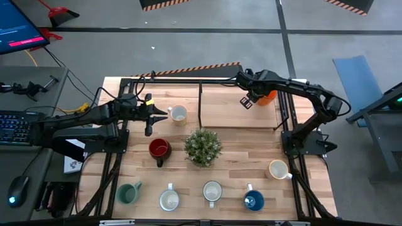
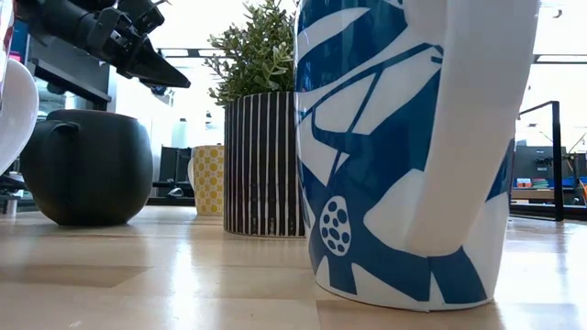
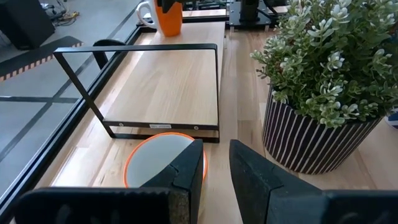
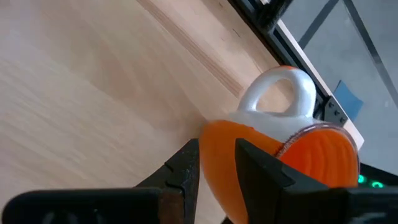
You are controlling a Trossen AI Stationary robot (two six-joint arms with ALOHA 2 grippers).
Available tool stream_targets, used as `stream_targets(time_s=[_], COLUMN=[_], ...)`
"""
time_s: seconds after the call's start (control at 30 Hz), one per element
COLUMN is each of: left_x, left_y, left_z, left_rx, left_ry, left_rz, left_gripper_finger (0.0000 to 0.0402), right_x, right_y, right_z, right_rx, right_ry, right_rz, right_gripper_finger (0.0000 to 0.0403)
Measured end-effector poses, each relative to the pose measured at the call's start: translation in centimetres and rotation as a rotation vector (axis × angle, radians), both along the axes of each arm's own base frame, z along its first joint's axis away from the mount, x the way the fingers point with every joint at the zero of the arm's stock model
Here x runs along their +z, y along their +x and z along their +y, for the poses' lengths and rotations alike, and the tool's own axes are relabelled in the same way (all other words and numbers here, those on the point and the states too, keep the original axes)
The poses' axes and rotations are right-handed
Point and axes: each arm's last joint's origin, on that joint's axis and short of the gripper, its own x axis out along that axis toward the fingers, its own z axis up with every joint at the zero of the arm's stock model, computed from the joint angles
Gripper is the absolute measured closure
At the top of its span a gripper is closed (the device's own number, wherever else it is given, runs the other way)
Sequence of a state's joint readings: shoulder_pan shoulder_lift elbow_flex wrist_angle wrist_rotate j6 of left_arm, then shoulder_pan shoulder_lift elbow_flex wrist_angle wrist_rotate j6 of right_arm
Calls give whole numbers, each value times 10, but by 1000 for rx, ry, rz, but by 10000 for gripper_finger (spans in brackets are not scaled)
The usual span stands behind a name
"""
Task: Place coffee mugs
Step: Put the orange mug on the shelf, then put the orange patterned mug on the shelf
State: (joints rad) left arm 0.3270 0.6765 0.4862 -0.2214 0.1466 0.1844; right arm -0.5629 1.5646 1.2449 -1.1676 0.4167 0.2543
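An orange mug (image 1: 269, 95) with a white handle stands at the table's far right; the left wrist view shows the orange mug (image 3: 169, 17) upright on the wood. My right gripper (image 1: 250, 99) is part open at it from above. A yellow-rimmed mug (image 1: 178, 114) stands at the far left. My left gripper (image 1: 162, 113) hovers just left of it, fingers a narrow gap apart, holding nothing (image 3: 216, 163). On the near half stand red (image 1: 159, 149), green (image 1: 129, 193), white (image 1: 169, 199), pale (image 1: 212, 191), blue (image 1: 254, 201) and cream (image 1: 278, 168) mugs. My right gripper (image 4: 217, 163) has its fingers apart at the orange mug's upper wall beside the white handle (image 4: 277, 93), the orange wall (image 4: 217, 146) showing between the two fingers. The fingers come from above. Whether one finger is inside the rim, the fingers themselves hide. The mug stands upright on the table.
A spiky potted plant (image 1: 202, 146) in a striped pot (image 2: 261, 165) stands mid-table, right of my left gripper. A thin black frame (image 3: 137, 87) lies on the far board between the two arms. Black rails run along the table's left, right and far edges.
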Motion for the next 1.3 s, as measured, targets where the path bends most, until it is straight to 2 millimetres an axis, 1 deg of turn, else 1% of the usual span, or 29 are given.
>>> stream_targets(time_s=[0.7,0.8,0.9,1.03,1.1,1.2,1.3], left_x=[0,0,0,0,0,-1,-2], left_y=[0,0,0,0,0,0,-1], left_z=[0,0,0,0,0,0,0], left_rx=[0,0,0,0,0,0,1], left_ry=[0,0,0,0,0,-2,-8], left_rz=[0,0,0,0,0,6,24], left_gripper_finger=[332,332,332,332,332,332,332], right_x=[0,0,0,-1,1,11,30], right_y=[-4,1,11,19,17,7,-10], right_z=[2,2,5,17,26,40,59], right_rx=[-27,26,111,236,273,260,229], right_ry=[19,23,53,129,159,144,132], right_rz=[32,5,-73,-102,-73,-16,-11], right_gripper_finger=[311,311,311,311,311,311,311])
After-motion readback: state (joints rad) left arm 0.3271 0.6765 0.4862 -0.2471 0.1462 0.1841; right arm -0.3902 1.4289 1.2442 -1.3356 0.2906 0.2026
